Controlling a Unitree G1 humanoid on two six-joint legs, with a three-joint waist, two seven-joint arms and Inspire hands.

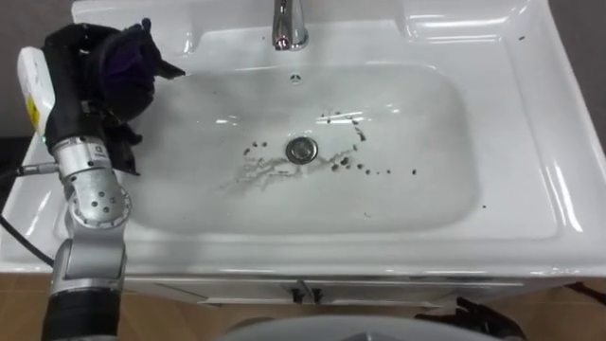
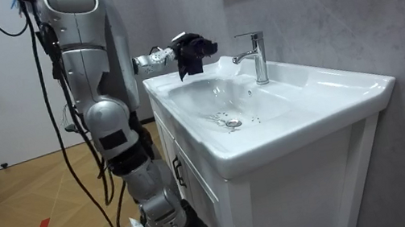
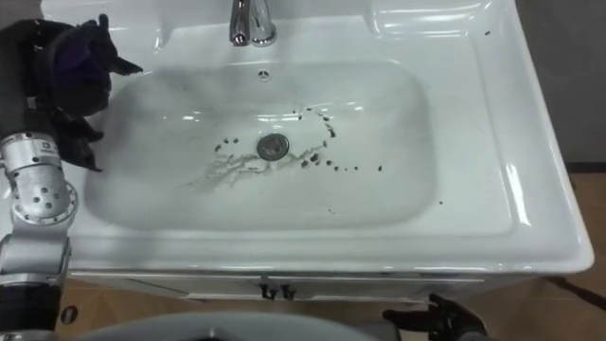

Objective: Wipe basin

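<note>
The white basin point(image 1: 431, 204) has dark specks and thin smears point(image 1: 260, 175) around its drain point(image 1: 301, 149). My left hand point(image 1: 74, 76) is over the basin's left rim, fingers curled round a bunched dark purple cloth point(image 1: 131, 66), which hangs just above the rim without touching the bowl. In the room view the same hand point(image 2: 175, 52) holds the cloth point(image 2: 193, 54) up at the far end of the sink. Dark fingertips of my right hand point(image 1: 483, 318) peek in low, below the front edge.
A chrome tap point(image 1: 289, 24) stands at the middle of the back rim, with an overflow hole point(image 1: 295, 79) beneath it. The sink sits on a white cabinet point(image 2: 281, 199) against a grey wall. I stand at its front on a wooden floor point(image 2: 30, 206).
</note>
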